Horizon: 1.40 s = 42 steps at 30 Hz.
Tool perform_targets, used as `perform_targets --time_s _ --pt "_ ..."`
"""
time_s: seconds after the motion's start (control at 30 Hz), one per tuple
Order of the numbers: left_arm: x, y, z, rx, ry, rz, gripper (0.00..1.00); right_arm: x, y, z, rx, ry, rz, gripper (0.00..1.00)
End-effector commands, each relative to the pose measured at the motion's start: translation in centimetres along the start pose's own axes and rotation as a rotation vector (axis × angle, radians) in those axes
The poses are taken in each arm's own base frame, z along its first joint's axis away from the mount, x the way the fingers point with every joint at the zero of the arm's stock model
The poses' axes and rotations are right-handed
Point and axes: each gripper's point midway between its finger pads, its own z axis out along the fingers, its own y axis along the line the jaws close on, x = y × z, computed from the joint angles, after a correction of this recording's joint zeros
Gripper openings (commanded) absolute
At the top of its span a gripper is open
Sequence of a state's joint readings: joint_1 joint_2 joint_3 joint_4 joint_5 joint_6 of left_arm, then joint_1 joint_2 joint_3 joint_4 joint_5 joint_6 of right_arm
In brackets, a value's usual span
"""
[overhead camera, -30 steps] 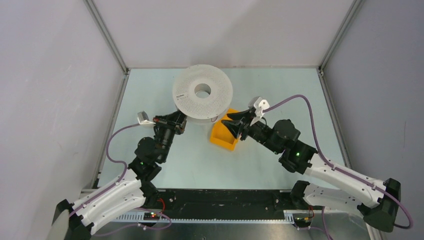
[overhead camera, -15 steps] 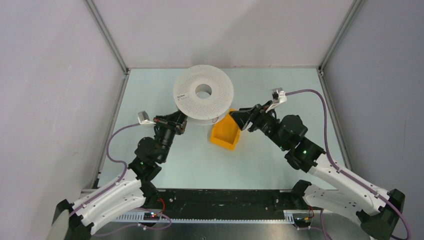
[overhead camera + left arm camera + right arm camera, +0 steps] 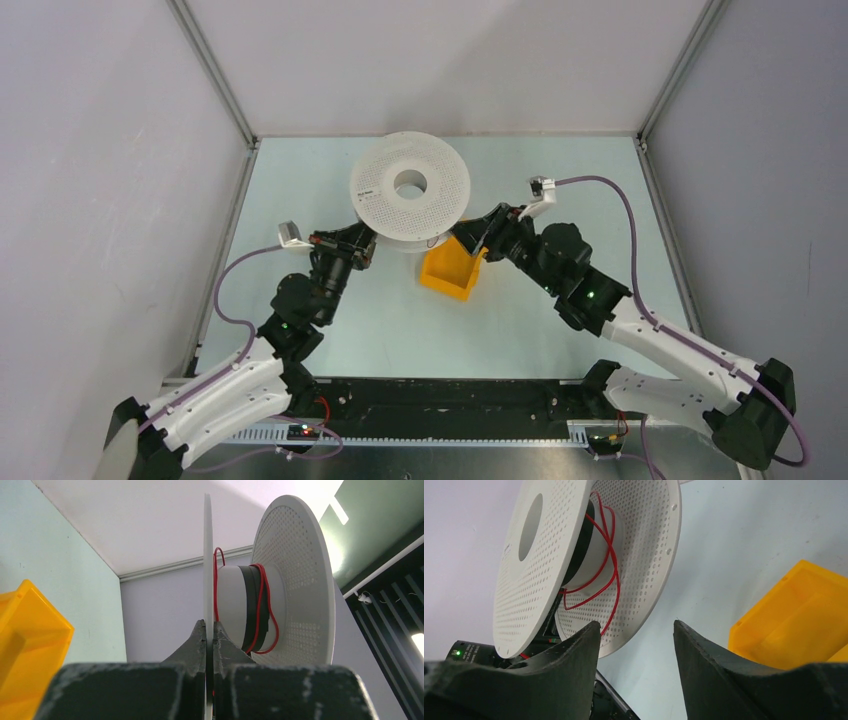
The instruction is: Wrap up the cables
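L gripper pinched on spool rim. R gripper fingers apart, holding nothing. Cables on the core in slack loops: prob. partly wrapped, needs tightening. Can't see the free end.

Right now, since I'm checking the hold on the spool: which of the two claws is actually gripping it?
The left claw, shut on the edge of one flange of the white spool. The right claw is open beside the spool, holding nothing.

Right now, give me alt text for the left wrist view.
The left fingers pinch one flange edge of a white perforated spool, with thin red wire looped loosely round its hub. A yellow bin sits at left.
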<state>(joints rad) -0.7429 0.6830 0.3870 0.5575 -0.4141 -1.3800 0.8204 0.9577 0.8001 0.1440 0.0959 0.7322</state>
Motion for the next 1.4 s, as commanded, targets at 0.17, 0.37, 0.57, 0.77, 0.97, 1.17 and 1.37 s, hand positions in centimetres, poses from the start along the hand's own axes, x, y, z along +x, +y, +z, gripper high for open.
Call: perform_targets --time_s 0.17,0.37,0.57,0.77,0.97,1.17,1.37 --pt "-0.6 -4.6 0.0 0.132 -0.01 -0.08 0.0 0.1 -0.3 1.1 0.015 -0.014 0.067 0.52" --pt "-0.5 -4.7 0.1 0.135 -0.005 -0.083 0.0 1.0 -0.2 1.9 0.011 0.003 0.095 0.48" --pt "0.0 -4.8 0.3 0.141 0.012 -0.092 0.0 1.2 0.9 3.2 -0.037 -0.02 0.113 0.44" --pt "0.3 -5.0 0.4 0.147 0.024 -0.102 0.0 0.9 1.2 4.4 -0.051 -0.068 0.141 0.42" --pt "0.8 -5.3 0.6 0.161 0.048 -0.115 0.0 1.5 1.0 6.0 -0.032 -0.12 0.153 0.4" --pt "1.1 -5.4 0.6 0.17 0.057 -0.109 0.0 2.4 0.9 7.1 -0.002 -0.152 0.173 0.34" --pt "1.5 -5.3 0.8 0.172 0.065 -0.118 0.0 2.1 2.1 7.9 0.014 -0.219 0.197 0.36"
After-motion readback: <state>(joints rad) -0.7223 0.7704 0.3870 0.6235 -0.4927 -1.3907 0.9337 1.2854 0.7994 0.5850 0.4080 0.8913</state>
